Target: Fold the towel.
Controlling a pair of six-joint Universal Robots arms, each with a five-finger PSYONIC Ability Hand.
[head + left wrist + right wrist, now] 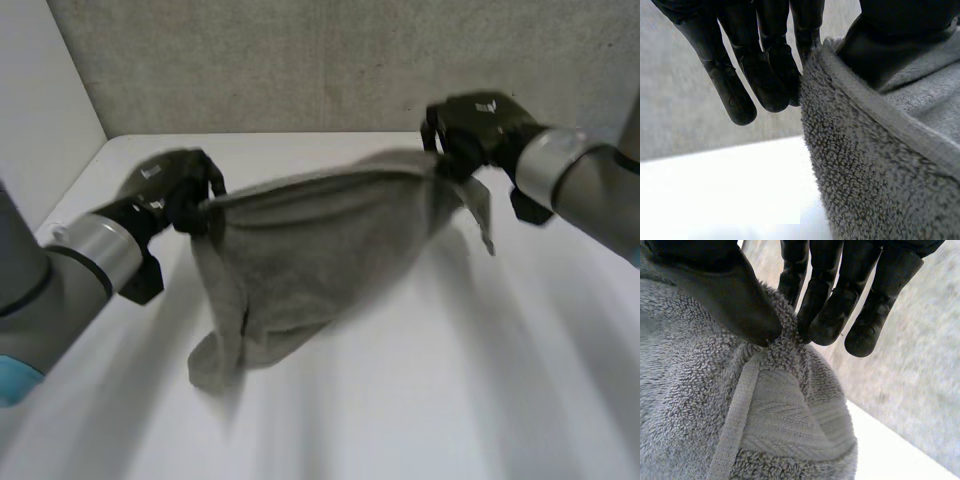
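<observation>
Right hand (832,315) has the grey towel (700,390) pinched between thumb and fingertips right at a hemmed corner, rest bunched under the palm, white desk (890,457) beyond.

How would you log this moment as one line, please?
left hand: pinching towel edge | right hand: pinching towel near corner | towel: held up, sagging between hands over table

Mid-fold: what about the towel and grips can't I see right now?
- Head view: lower corners of the towel, buried in its own bunched folds.
- Left wrist view: thumb tip of the left robot hand, behind the towel's hem.
</observation>
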